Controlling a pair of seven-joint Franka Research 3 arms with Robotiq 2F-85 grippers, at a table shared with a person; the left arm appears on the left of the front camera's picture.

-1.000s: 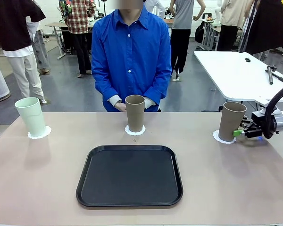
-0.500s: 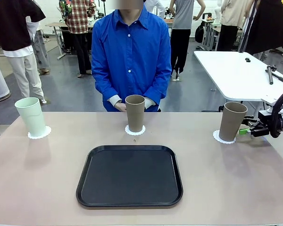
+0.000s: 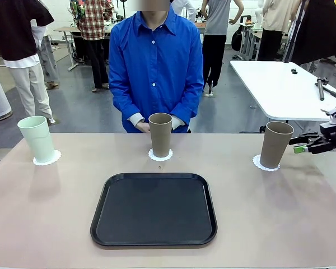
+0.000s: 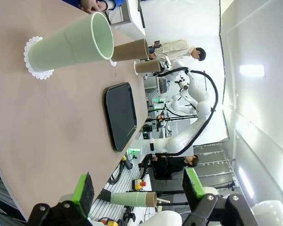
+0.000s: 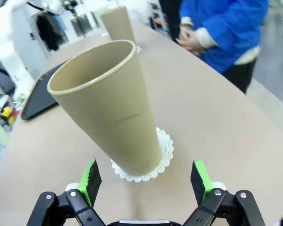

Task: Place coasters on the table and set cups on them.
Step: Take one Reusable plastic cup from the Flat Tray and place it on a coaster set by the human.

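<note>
Right gripper [image 5: 146, 181] is hanging just off the right-hand tan cup [image 3: 275, 144], fingers spread wide and gripping nothing; the cup is sitting upright on its coaster [image 3: 266, 163] near the table's [image 3: 56, 213] right edge, apart from the green pads; left gripper [image 4: 137, 190] is also spread with nothing between its fingers, hovering off the table's left end, well apart from the mint cup [image 3: 37, 138].

Count: three cups, three coasters, each cup standing on its own one; mint cup on the left coaster [image 3: 47, 158]; tan cup [image 3: 160, 134] on the middle coaster [image 3: 160, 155], right in front of the person's clasped hands [image 3: 143, 126]; third tan cup at right; one black tray [image 3: 154, 209] sitting bare in the middle of the table.

Handling, my read: cups are looking light, stiff and matte, so pads should be biting well; tall and tapered, so tippy if nudged near the rim; I'd be taking them mid-wall, below the rim, squeezing gently. Coasters are looking like thin lacy paper: floppy, near weightless, sliding or lifting with any brush; hard to pinch flat off the table, best taken by a scalloped edge.

Judging by the layout, placing is looking done.
</note>
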